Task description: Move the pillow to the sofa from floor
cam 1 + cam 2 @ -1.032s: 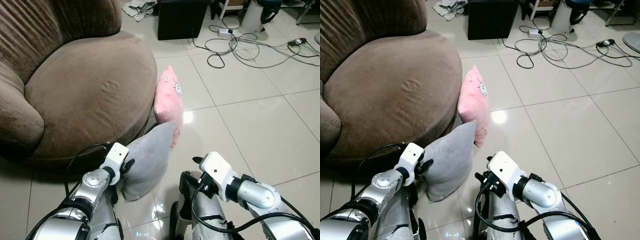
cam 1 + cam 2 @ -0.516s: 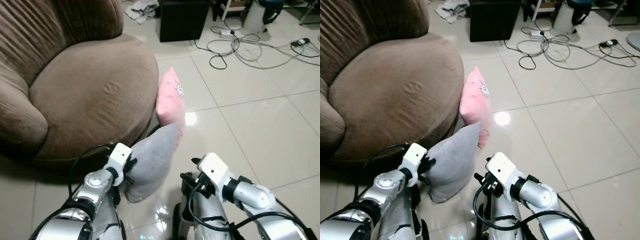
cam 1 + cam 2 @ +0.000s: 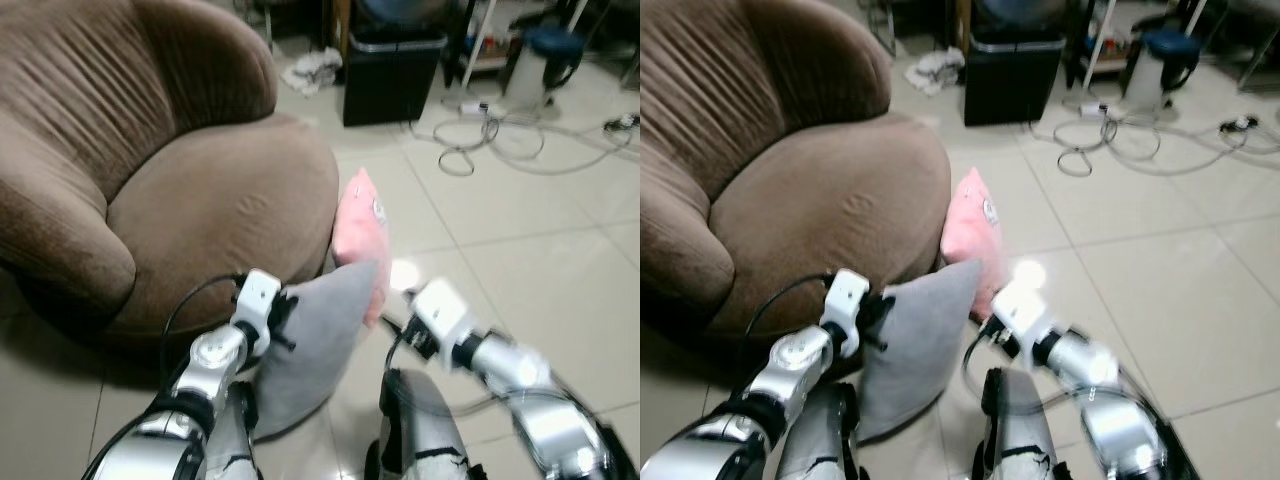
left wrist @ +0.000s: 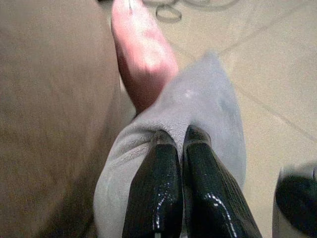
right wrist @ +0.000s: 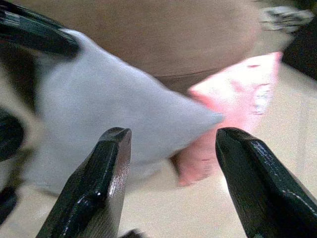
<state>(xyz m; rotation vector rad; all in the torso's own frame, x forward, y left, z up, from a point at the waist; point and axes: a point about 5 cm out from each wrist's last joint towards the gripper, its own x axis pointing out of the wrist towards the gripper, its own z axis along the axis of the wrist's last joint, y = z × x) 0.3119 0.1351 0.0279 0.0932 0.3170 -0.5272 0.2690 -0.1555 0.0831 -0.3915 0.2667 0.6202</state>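
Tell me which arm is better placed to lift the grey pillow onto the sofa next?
Left, probably. The left gripper is shut on the edge of the grey pillow, right beside the sofa. The right gripper is open, pointed at the pillow's corner without holding it.

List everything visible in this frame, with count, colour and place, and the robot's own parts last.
Sofa: one, brown, round, on the robot's left.
Grey pillow: one, on the floor against the sofa front, pinched by the left gripper.
Pink pillow: one, upright on the floor behind the grey pillow, beside the sofa.
Bin: one, black, far side of the floor.
Cables: a tangle, light and dark, on the tiles at far right.
Cloth: one crumpled white heap, left of the bin.
Left gripper: jaws shut on the grey pillow's edge.
Right gripper: jaws open, facing the grey pillow's corner.
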